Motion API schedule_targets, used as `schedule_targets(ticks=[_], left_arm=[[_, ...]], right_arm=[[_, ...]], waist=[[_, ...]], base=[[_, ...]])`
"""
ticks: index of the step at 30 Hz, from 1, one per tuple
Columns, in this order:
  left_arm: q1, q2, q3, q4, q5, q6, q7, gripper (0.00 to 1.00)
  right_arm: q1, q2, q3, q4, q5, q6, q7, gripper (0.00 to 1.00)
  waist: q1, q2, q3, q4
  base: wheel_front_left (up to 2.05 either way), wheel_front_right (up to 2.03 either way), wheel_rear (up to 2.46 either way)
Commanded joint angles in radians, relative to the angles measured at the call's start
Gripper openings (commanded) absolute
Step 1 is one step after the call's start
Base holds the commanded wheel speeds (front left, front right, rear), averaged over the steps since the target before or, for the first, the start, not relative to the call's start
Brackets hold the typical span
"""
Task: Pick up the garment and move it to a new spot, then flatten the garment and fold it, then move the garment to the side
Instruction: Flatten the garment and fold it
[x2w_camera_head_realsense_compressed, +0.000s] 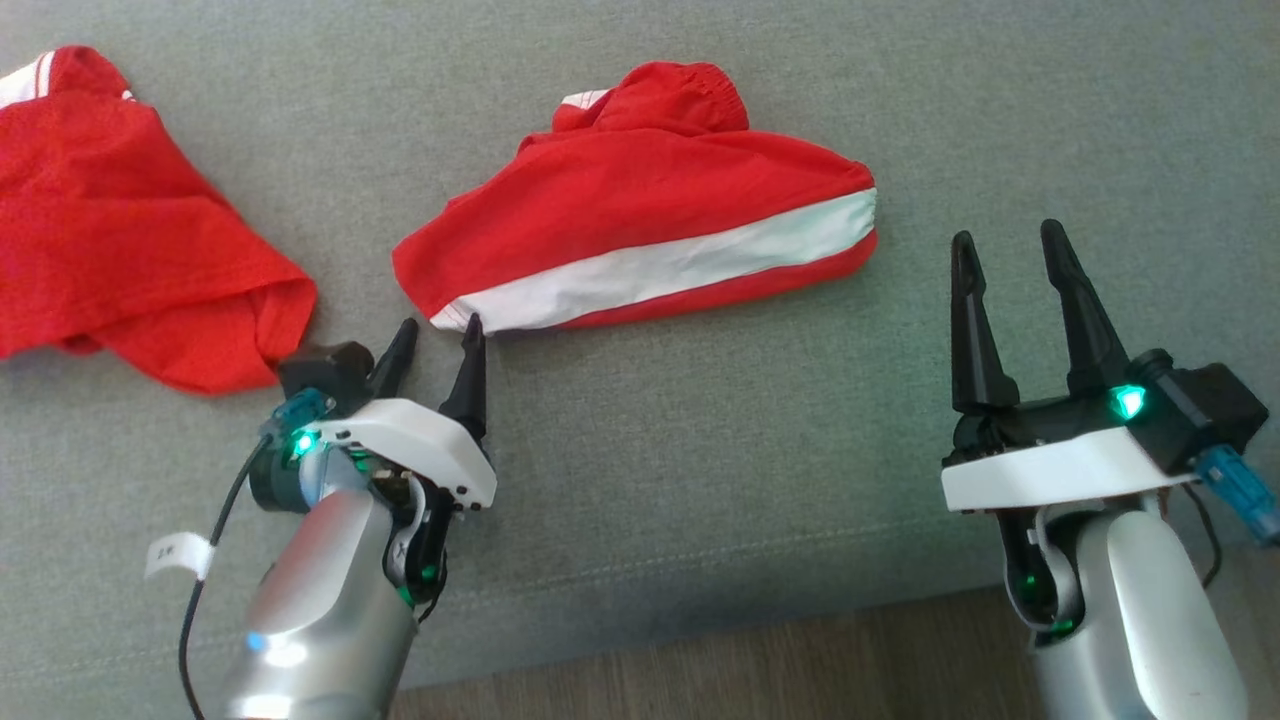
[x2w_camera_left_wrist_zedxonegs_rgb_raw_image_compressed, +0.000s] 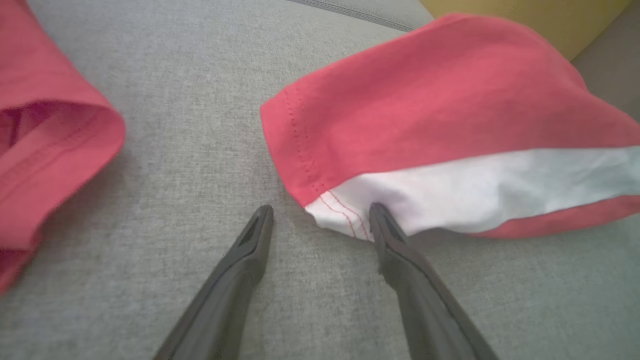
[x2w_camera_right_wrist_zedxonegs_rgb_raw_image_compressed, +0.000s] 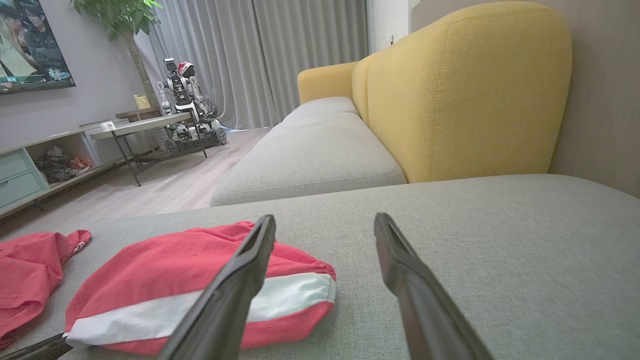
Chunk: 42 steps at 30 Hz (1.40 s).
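Reaching left gripper (x2w_camera_head_realsense_compressed: 440, 323): fingers were parted, holding nothing, one tip at the hem corner (x2w_camera_left_wrist_zedxonegs_rgb_raw_image_compressed: 340, 215).
Red shorts (x2w_camera_head_realsense_compressed: 640, 200): lay just ahead of it on the grey sofa seat (x2w_camera_head_realsense_compressed: 700, 450).
Right gripper (x2w_camera_head_realsense_compressed: 1006, 235): stood wide open, empty, shorts to its left.
Second red garment (x2w_camera_head_realsense_compressed: 110, 230): lay left of the left gripper.

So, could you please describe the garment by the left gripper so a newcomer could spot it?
On the grey sofa seat lie two red garments. Yours is the folded garment in the middle, its corner at the left gripper. Unlike the crumpled garment beside it, a broad white band runs along its near edge.
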<state>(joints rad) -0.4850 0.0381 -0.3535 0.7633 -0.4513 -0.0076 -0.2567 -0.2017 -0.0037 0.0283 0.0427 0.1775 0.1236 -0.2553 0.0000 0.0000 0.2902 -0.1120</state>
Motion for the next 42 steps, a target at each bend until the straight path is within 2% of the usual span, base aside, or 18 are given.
schedule_targets(ticks=[1,3,4,5,6,7,13,21,32,42], left_arm=[[-0.028,0.012,0.017,-0.014,-0.005,-0.003,-0.005,1.0],[-0.033,0.012,0.009,-0.003,-0.008,-0.009,-0.005,1.0],[-0.035,0.012,0.004,0.003,-0.012,-0.012,-0.005,0.93],[-0.038,0.012,0.001,0.007,-0.014,-0.015,-0.005,0.48],[-0.04,0.012,-0.003,0.011,-0.015,-0.017,-0.005,0.11],[-0.041,0.012,-0.006,0.014,-0.017,-0.018,-0.005,0.0],[-0.034,0.012,-0.017,0.008,-0.027,-0.02,-0.005,0.0],[0.005,0.012,0.012,-0.093,-0.001,-0.006,-0.005,0.0],[0.049,0.012,0.029,-0.227,0.035,0.017,-0.005,0.0],[0.049,0.012,0.004,-0.251,0.029,0.029,-0.005,0.0]], right_arm=[[-0.034,0.004,0.023,-0.034,0.008,0.007,-0.006,1.0],[-0.035,0.004,0.022,-0.034,0.009,0.007,-0.006,1.0],[-0.036,0.004,0.021,-0.034,0.01,0.007,-0.006,1.0],[-0.037,0.004,0.02,-0.034,0.01,0.007,-0.006,1.0],[-0.037,0.004,0.018,-0.033,0.01,0.007,-0.006,1.0],[-0.037,0.004,0.017,-0.032,0.01,0.007,-0.006,1.0],[-0.034,0.004,0.006,-0.025,0.01,0.007,-0.006,1.0],[-0.036,0.004,-0.025,0.031,0.035,0.007,-0.006,1.0],[-0.149,0.004,-0.064,0.33,0.097,0.007,-0.006,1.0],[-0.247,0.004,-0.056,0.537,0.068,0.007,-0.006,1.0]], waist=[[0.0,0.0,0.002,-0.002],[0.0,0.0,0.004,-0.003],[0.0,0.0,0.004,-0.004],[0.0,0.0,0.003,-0.004],[0.0,0.0,0.003,-0.004],[0.0,0.0,0.002,-0.004],[0.0,0.0,-0.018,0.007],[0.0,0.0,-0.052,0.048],[0.0,0.0,-0.049,0.121],[0.0,0.0,-0.024,0.154]], base=[[0.0,0.0,0.0],[0.0,0.0,0.0],[0.0,0.0,0.0],[0.0,0.0,0.0],[0.0,0.0,0.0],[0.0,0.0,0.0],[0.0,0.0,0.0],[0.0,0.0,0.0],[0.0,0.0,0.0],[0.0,0.0,0.0]])
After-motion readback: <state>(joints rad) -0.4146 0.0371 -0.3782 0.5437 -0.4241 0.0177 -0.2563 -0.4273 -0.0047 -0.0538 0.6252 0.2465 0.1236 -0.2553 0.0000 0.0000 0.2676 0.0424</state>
